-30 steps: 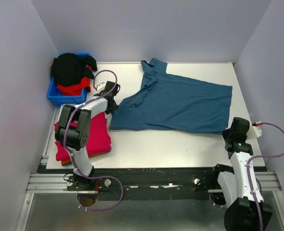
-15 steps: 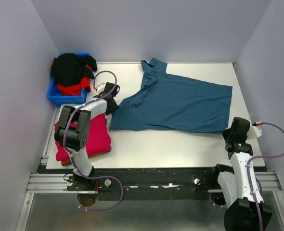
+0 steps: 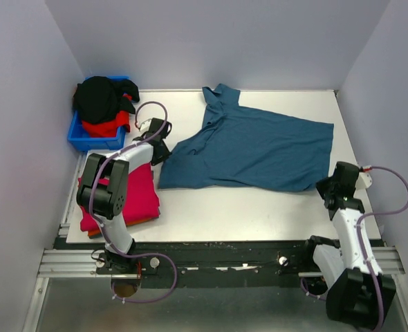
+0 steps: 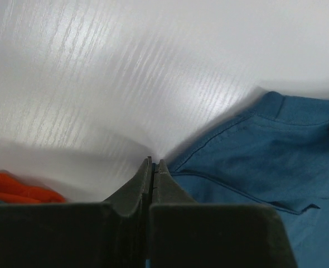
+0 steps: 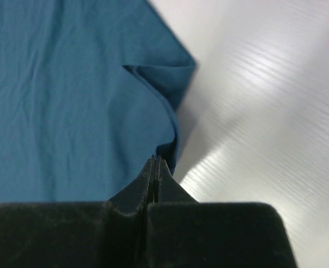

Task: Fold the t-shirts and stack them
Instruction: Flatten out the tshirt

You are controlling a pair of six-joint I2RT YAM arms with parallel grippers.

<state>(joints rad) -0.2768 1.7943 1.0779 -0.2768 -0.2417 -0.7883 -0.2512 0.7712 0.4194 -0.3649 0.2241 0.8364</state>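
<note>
Across the surface (image 3: 225,211) the teal-blue t-shirt (image 3: 259,149) lies spread; left gripper (image 4: 153,163) jaws fully closed at its left edge, hold unclear; right gripper (image 5: 155,160) jaws closed, pinching the hem at its right corner.

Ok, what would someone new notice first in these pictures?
The teal-blue t-shirt spread across the table, the shut left hand at its left edge and the right hand pinching its near-right hem. Then the folded crimson-pink t-shirt, near left, and the blue bin of black and red clothes, far left.
</note>
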